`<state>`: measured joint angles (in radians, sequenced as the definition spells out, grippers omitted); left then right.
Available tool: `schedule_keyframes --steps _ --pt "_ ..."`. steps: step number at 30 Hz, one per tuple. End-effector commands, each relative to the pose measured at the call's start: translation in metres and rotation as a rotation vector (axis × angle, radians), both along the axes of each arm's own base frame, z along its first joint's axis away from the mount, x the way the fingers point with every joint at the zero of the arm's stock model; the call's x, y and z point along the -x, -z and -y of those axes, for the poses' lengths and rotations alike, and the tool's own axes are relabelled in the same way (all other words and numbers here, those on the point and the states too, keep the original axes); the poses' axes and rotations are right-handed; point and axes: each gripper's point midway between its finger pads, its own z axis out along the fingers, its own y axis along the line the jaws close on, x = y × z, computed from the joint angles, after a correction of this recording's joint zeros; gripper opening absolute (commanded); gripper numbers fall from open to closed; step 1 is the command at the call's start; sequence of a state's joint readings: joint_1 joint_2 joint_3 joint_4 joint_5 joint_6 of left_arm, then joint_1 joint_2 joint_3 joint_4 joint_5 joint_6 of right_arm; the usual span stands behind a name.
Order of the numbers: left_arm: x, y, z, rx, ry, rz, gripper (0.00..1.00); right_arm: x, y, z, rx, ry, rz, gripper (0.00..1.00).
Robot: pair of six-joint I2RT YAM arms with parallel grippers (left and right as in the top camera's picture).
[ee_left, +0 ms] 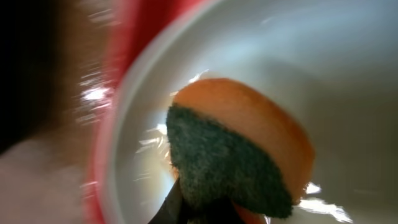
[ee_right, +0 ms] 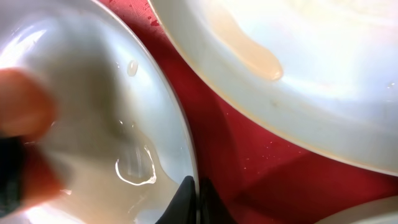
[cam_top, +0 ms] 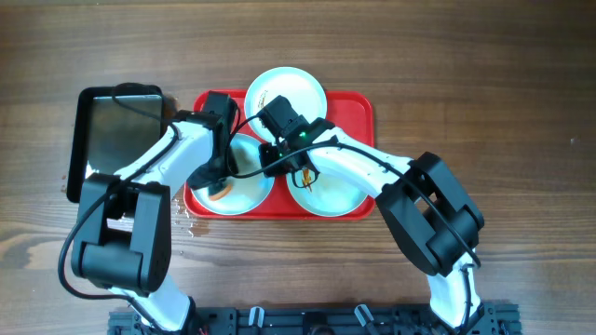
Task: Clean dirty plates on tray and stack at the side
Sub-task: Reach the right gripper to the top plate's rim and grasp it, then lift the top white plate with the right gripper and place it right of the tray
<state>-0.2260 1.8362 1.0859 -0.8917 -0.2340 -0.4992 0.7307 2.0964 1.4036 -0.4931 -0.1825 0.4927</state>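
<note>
The red tray (cam_top: 358, 107) holds three pale plates. My left gripper (cam_top: 219, 189) is shut on an orange sponge with a dark green scrub side (ee_left: 239, 152) and presses it into the front-left plate (cam_top: 251, 181), which is wet (ee_left: 311, 56). My right gripper (cam_top: 277, 160) is shut on that same plate's right rim (ee_right: 186, 149), one finger inside and one outside (ee_right: 196, 193). The back plate (cam_top: 286, 91) and the front-right plate (cam_top: 331, 194) lie beside it. The back plate also shows in the right wrist view (ee_right: 311, 62), with a pale smear.
A black metal pan (cam_top: 116, 130) stands left of the tray, close to the left arm. Water drops lie on the wood (cam_top: 182, 216) at the tray's front-left corner. Bare red tray floor (ee_right: 249, 155) shows between the plates.
</note>
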Motion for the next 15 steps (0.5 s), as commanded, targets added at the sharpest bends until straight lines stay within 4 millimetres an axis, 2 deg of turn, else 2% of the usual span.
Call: schedule_keyframes --steps 1,3,5,7,9,10,11,13,15 --pt "0.024 0.005 -0.051 -0.262 -0.056 -0.082 0.04 -0.002 0.005 0.002 0.022 -0.012 0.000 0.04" --pt "0.020 -0.007 -0.051 -0.269 -0.084 -0.058 0.04 -0.001 0.006 0.002 0.023 -0.012 -0.002 0.04" --pt "0.007 -0.035 -0.048 -0.251 -0.129 0.032 0.04 -0.002 0.002 0.001 0.018 -0.013 0.004 0.04" --pt "0.005 -0.051 -0.043 -0.206 -0.140 0.083 0.04 -0.004 -0.006 0.000 0.006 -0.014 0.019 0.05" --pt "0.003 -0.078 -0.033 -0.119 -0.154 0.175 0.04 -0.005 -0.016 -0.001 -0.005 -0.015 0.032 0.04" --pt "0.003 -0.094 -0.028 -0.071 -0.158 0.230 0.04 -0.006 -0.025 -0.002 -0.019 -0.014 0.047 0.04" --pt "0.006 -0.116 -0.023 -0.017 -0.162 0.295 0.04 -0.008 -0.039 -0.005 -0.046 -0.017 0.067 0.04" --pt "0.018 -0.145 -0.022 0.026 -0.161 0.375 0.04 -0.013 -0.070 -0.005 -0.068 -0.032 0.140 0.04" --pt "0.028 -0.162 -0.020 0.065 -0.159 0.419 0.04 -0.027 -0.105 0.011 -0.023 0.019 0.271 0.04"
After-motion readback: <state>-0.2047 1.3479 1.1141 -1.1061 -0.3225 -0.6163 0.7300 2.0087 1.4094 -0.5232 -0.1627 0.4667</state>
